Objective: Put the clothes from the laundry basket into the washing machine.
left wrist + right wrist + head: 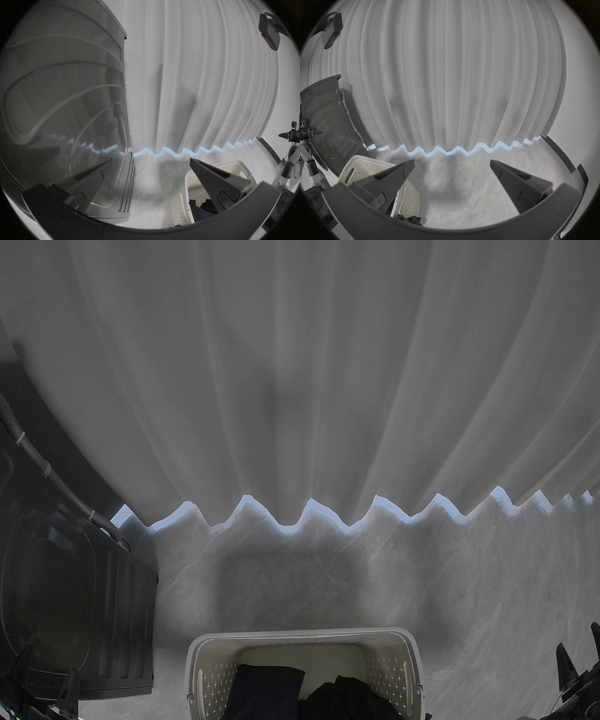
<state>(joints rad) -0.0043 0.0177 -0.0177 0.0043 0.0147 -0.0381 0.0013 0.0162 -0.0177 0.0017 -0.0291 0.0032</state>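
Left gripper [151, 161] and right gripper [452, 161] are hanging wide open either side of the laundry basket [300, 635], and I'm guessing the dark clothes [265, 690] lying inside are soft and light, so I'm eyeing a raised fold.

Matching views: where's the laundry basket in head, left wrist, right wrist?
Head view: laundry basket at bottom centre, dark clothes inside, washing machine on its left.
Left wrist view: laundry basket on the floor beside the washing machine, partly behind one finger of the left gripper.
Right wrist view: laundry basket beside the washing machine, partly behind one finger of the right gripper.
Shared landmark: the curtain hem on the floor behind it.
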